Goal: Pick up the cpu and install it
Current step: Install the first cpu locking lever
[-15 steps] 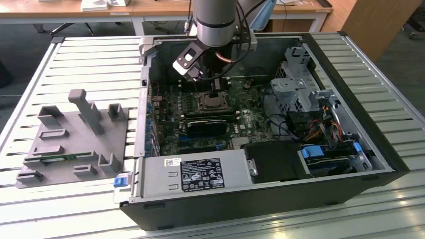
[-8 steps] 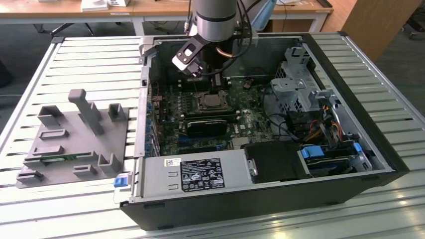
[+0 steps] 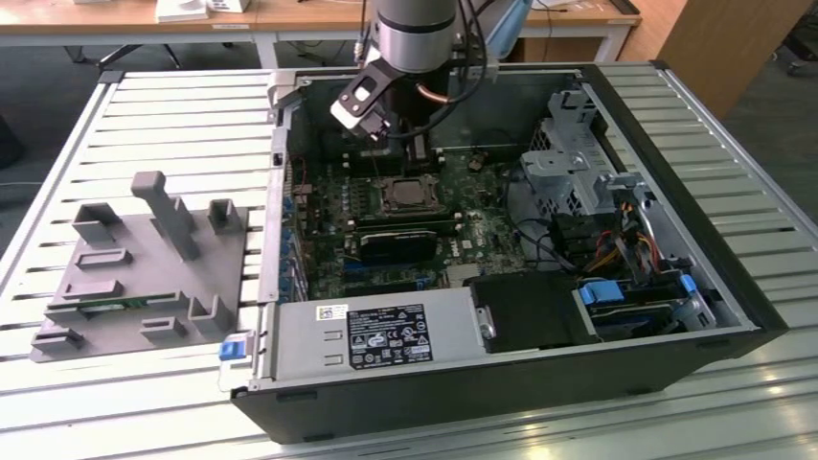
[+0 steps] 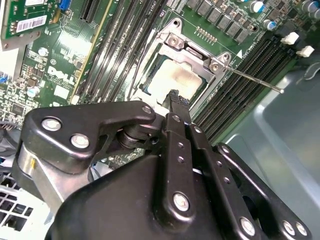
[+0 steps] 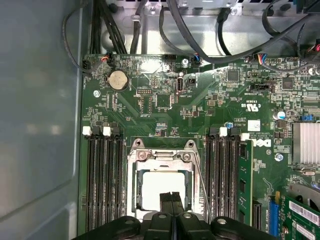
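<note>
the cpu is a small flat square chip with a pale silvery top plate that glares almost white in both wrist views. it lies flat and level inside the metal socket frame, squared to the frame's opening and bordered by it. in the exterior view the cpu looks darker, within that same frame.

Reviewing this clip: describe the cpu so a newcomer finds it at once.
Inside the open computer case, find the green motherboard. Between its two banks of black memory slots sits a silvery metal frame, and the cpu lies in its window, under the hand. It is a pale, flat, plain square, unlike the dark slots around it.
</note>
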Robot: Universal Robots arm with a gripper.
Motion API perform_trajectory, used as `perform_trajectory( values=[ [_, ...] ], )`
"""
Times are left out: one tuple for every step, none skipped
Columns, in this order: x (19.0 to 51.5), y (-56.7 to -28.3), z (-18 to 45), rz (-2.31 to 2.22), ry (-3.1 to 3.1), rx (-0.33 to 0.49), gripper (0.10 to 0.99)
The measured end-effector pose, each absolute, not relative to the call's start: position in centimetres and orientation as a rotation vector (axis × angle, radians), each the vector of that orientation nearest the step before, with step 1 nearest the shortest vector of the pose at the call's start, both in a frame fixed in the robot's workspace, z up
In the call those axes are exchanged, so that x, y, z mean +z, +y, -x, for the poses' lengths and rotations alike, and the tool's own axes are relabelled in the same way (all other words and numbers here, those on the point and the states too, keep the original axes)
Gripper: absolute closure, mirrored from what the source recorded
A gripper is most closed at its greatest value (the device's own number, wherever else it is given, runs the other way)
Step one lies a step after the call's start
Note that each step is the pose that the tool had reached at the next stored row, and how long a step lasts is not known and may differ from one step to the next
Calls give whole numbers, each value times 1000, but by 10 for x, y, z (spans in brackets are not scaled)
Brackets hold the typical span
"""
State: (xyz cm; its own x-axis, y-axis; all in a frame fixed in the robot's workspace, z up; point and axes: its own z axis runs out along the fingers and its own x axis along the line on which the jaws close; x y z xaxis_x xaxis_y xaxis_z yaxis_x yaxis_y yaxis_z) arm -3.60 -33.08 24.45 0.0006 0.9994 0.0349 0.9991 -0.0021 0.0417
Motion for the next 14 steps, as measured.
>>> perform_trajectory(
  values=[
    [246, -331, 36, -2219, 2216, 85, 980],
    [247, -331, 36, -2219, 2216, 85, 980],
    [249, -331, 36, -2219, 2216, 85, 980],
    [250, -331, 36, -2219, 2216, 85, 980],
    [252, -331, 36, -2219, 2216, 85, 980],
    [253, -331, 36, -2219, 2216, 85, 980],
    [255, -331, 36, -2218, 2216, 85, 980],
    [257, -331, 36, -2218, 2216, 86, 980],
    [259, -331, 36, -2218, 2215, 85, 980],
    [261, -331, 36, -2218, 2215, 86, 980],
    [263, -331, 36, -2218, 2215, 86, 980],
    [264, -331, 36, -2218, 2215, 86, 980],
    [266, -331, 36, -2218, 2215, 85, 980],
    [268, -331, 36, -2218, 2215, 86, 980]
  ],
)
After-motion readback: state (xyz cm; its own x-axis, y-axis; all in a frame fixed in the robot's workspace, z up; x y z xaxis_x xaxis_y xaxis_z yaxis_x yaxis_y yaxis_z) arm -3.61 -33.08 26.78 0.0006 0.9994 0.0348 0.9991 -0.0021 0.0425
